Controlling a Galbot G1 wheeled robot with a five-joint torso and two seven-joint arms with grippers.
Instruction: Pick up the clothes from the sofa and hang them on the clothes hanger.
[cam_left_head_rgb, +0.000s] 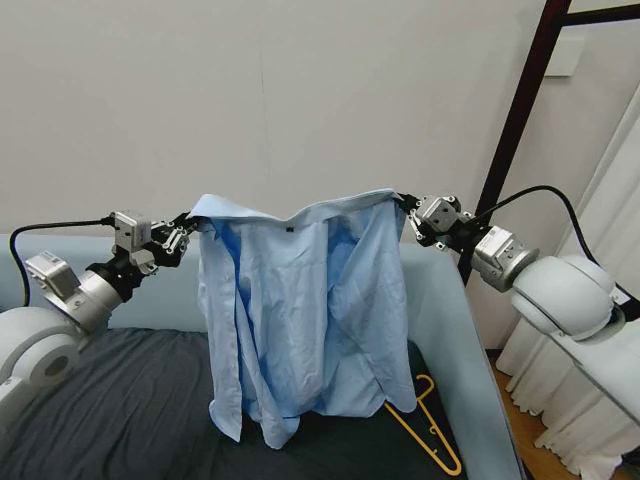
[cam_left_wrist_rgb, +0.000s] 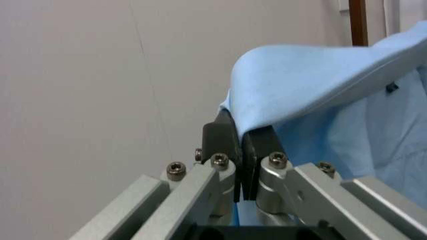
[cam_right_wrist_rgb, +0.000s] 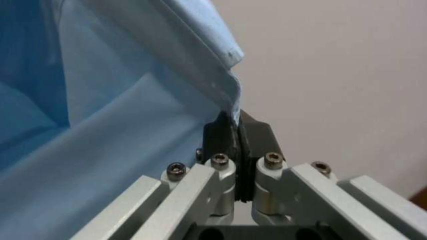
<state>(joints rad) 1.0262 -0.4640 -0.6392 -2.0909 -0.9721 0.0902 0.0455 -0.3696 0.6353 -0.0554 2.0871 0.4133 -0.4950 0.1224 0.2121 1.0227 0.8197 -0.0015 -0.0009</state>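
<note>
The left gripper (cam_left_wrist_rgb: 239, 132) is pinched tight on one collar end of the light blue shirt (cam_left_head_rgb: 300, 300), with cloth wedged between its dark pads. The right gripper (cam_right_wrist_rgb: 235, 131) is clamped the same way on the opposite collar end.

The head view shows what the wrist cameras miss. The shirt is stretched between both raised grippers, its collar line running left to right and its long axis hanging straight down, hem toward the sofa (cam_left_head_rgb: 455, 330). Whether the hem touches the dark seat cushion (cam_left_head_rgb: 110, 410) cannot be told. A yellow clothes hanger (cam_left_head_rgb: 432, 428) lies flat on that cushion, just right of the hem.
</note>
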